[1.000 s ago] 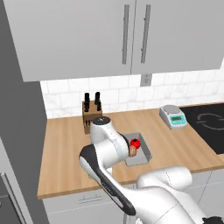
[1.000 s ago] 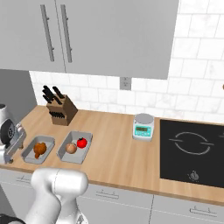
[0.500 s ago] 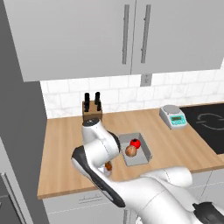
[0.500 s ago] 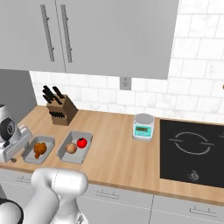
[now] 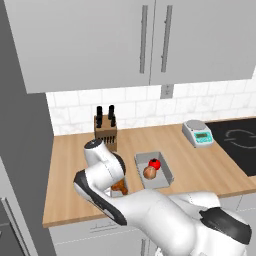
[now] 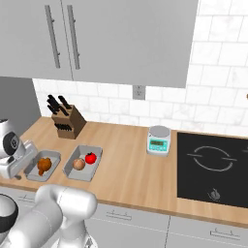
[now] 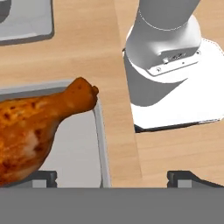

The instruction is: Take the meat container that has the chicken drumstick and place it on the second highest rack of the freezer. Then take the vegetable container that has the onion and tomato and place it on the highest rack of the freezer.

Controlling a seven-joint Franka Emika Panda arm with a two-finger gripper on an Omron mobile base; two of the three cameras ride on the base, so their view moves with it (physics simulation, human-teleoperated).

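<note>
On the pale wooden worktop (image 6: 121,160): two shallow grey rectangular containers, side by side. Meat container (image 6: 54,160) holds one glossy orange-brown chicken drumstick (image 6: 44,165); vegetable container (image 6: 95,152) holds a round tan onion (image 6: 79,164) beside a smooth red tomato (image 6: 90,158). Pincer (image 7: 112,177) above the meat container's rim, fingers wide apart, holding nothing.

Both base views look forward and down from behind the arm at the same wooden counter (image 6: 126,160), one from each side. The hand view looks close down at the chicken drumstick (image 7: 37,127), lower left of frame.
</note>
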